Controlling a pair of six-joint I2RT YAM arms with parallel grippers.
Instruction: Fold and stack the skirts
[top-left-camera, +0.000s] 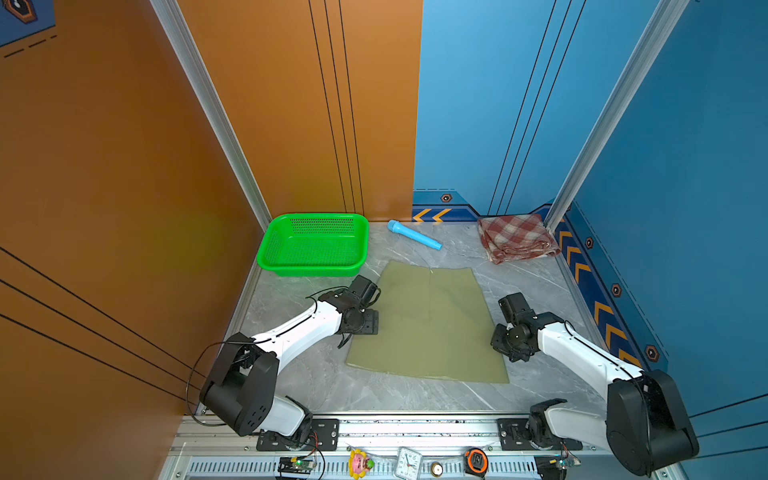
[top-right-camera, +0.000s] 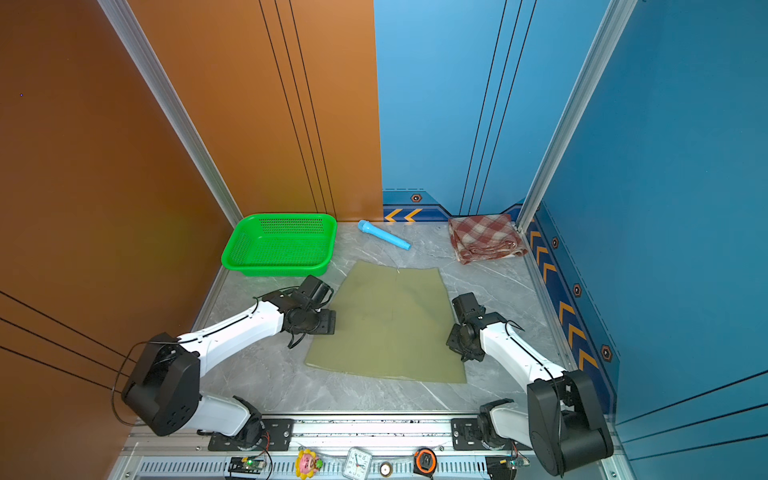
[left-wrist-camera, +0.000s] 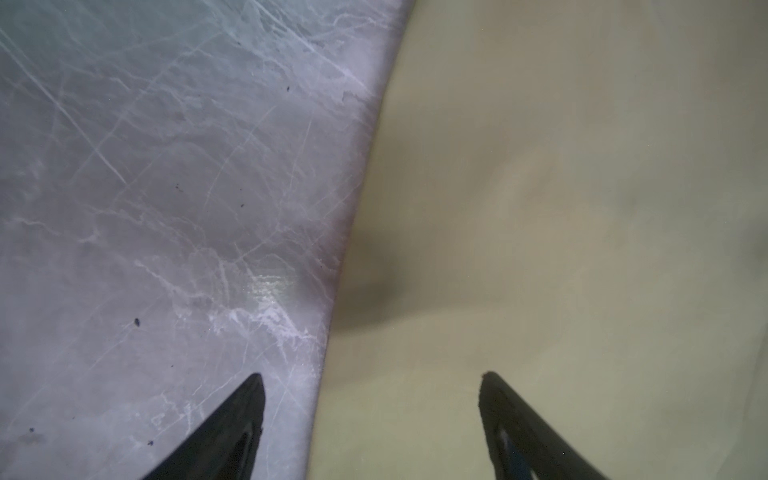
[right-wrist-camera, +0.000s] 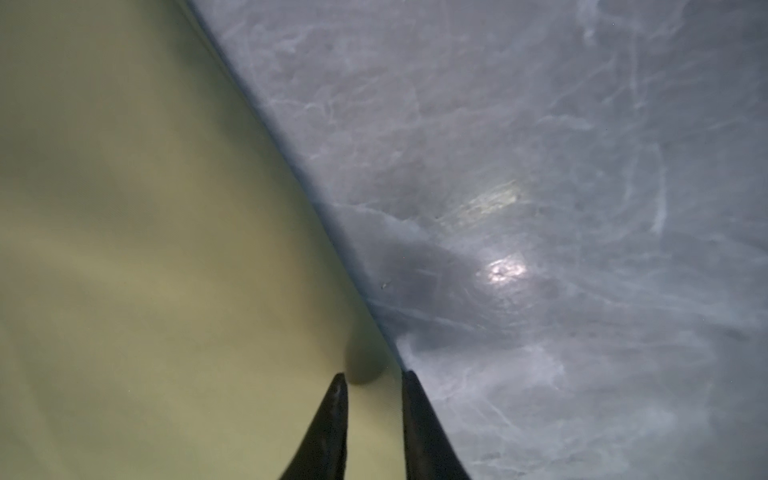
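Right gripper closing on side edge of plain olive-green cloth skirt; left gripper spread astride opposite edge: clamp, then lift both evenly

The left arm and right arm both reached forward and low, wrists bent down. The left tool pointed down, fingers spread wide, gripping nothing. The right tool had its fingers drawn close, closing on the edge of the skirt.

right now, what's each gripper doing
left gripper: open, straddling the olive skirt edge, holding nothing
right gripper: closing on the olive skirt edge
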